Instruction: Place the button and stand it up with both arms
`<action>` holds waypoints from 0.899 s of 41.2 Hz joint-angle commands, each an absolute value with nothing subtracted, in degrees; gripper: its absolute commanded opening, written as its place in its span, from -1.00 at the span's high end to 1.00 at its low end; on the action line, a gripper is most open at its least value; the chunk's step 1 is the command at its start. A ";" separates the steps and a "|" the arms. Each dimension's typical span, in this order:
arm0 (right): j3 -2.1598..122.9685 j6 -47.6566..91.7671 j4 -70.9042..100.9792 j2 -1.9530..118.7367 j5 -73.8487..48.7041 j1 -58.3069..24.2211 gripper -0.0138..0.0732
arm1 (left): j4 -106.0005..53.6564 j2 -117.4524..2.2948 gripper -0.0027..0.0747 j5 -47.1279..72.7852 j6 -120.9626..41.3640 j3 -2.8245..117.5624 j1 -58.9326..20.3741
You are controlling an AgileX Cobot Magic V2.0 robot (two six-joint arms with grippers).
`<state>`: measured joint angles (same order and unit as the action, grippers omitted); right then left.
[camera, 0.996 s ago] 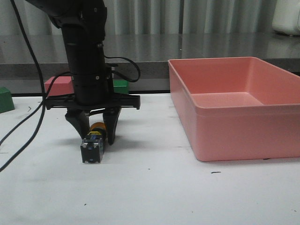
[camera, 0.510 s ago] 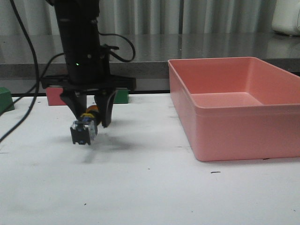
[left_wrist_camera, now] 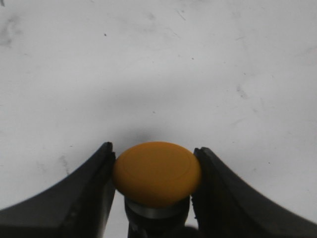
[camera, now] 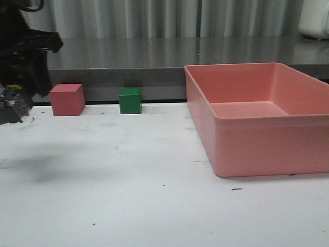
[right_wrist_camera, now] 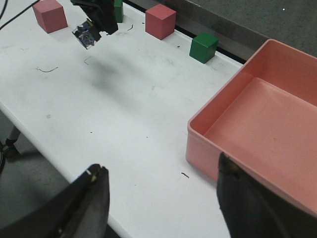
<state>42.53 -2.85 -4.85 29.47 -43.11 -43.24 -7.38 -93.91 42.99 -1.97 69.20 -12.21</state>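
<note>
White tabletop (camera: pixel 154 195) seen from the front. At its far left edge, black left gripper (camera: pixel 15 100) held above the surface, clamped on the small push-button switch with orange mushroom cap (left_wrist_camera: pixel 156 173) and boxy dark contact block (camera: pixel 11 105). Cap pinched between both black fingers (left_wrist_camera: pixel 84 198) in the left wrist view, block end jutting beyond the fingertips, clear of the table. Along the far edge, a pink cube (camera: pixel 67 99) and a small green cube (camera: pixel 130 100), apart from each other, both near the held switch. On the right side, a large open pink plastic bin (camera: pixel 257 116). Second pink cube (right_wrist_camera: pixel 49 15) near the far left corner; something green (right_wrist_camera: pixel 118 9) behind the left gripper, possibly another cube. Right gripper (right_wrist_camera: pixel 163 198) raised over the near edge, jaws spread wide, holding nothing.
</note>
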 commanded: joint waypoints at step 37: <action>44.07 -2.52 -5.05 29.70 -39.43 -42.87 -0.44 | -9.78 -83.27 0.37 -46.28 -7.54 27.07 -16.67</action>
